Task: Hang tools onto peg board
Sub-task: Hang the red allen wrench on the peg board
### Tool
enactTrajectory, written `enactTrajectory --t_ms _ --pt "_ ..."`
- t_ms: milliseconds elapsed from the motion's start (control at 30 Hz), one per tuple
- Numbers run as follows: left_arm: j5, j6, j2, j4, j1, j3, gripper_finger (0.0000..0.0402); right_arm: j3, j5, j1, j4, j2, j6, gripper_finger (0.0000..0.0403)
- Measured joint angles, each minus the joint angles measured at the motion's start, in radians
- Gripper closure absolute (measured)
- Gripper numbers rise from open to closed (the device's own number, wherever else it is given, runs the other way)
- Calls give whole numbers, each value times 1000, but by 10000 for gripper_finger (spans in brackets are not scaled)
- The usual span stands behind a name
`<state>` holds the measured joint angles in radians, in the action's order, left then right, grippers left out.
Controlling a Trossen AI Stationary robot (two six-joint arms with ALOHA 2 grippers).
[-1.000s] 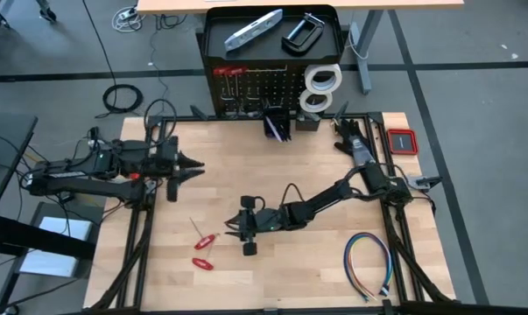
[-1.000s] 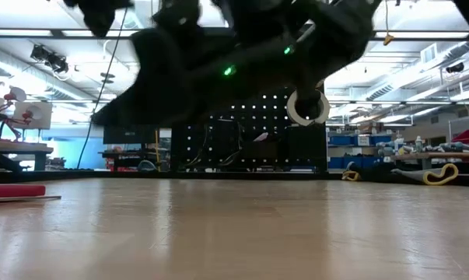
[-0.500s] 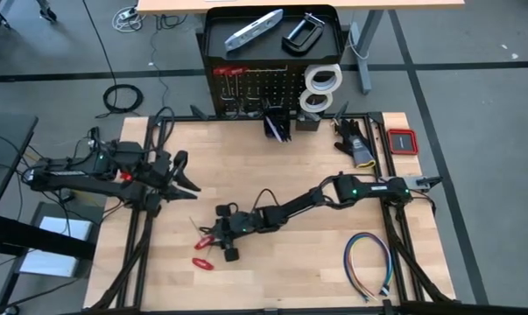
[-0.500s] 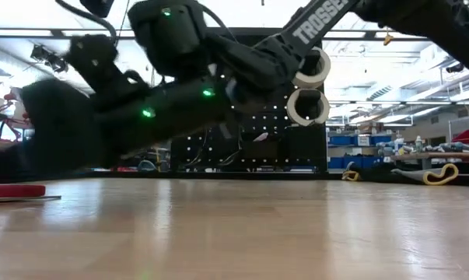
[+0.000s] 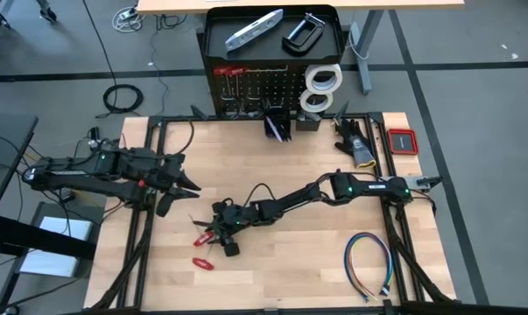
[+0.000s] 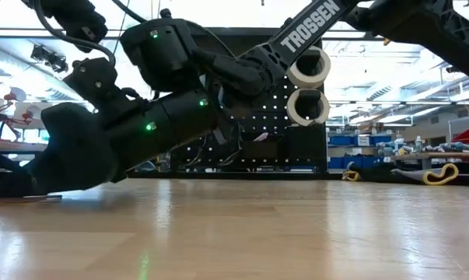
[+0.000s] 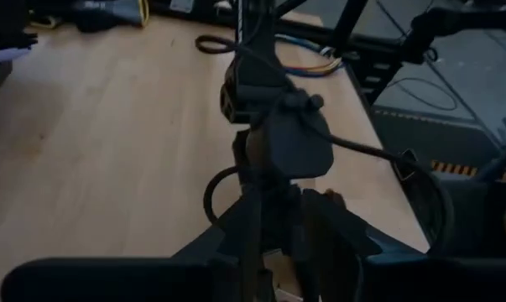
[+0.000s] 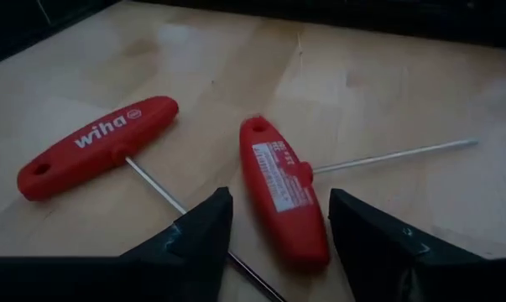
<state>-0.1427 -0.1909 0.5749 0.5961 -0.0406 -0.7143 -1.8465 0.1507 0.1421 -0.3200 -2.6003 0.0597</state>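
Simply two red T-handled tools (image 8: 282, 191)

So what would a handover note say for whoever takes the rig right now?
Right gripper: open, low over the table, fingers either side of one red T-handle; nothing held.
Left gripper: waiting at the table's left side.
On the table: second red T-handle.
Done: tape rolls hang on the peg board; silver bar and C-clamp lie on its top tray.
Left: grasp and hang both T-handles.
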Motion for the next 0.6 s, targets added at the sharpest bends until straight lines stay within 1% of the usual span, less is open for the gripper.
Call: enactTrajectory --t_ms 267,400,500,600 --pt "23 28 54 58 0 0 305 1 -42 -6 -8 1 14 211" --pt "77 99 89 59 0 0 305 1 -63 -17 -8 1 1 215" --pt "119 108 110 51 0 0 305 1 -50 -20 -7 1 -3 215" --pt "128 108 127 57 0 0 305 0 -68 -25 15 1 6 214"
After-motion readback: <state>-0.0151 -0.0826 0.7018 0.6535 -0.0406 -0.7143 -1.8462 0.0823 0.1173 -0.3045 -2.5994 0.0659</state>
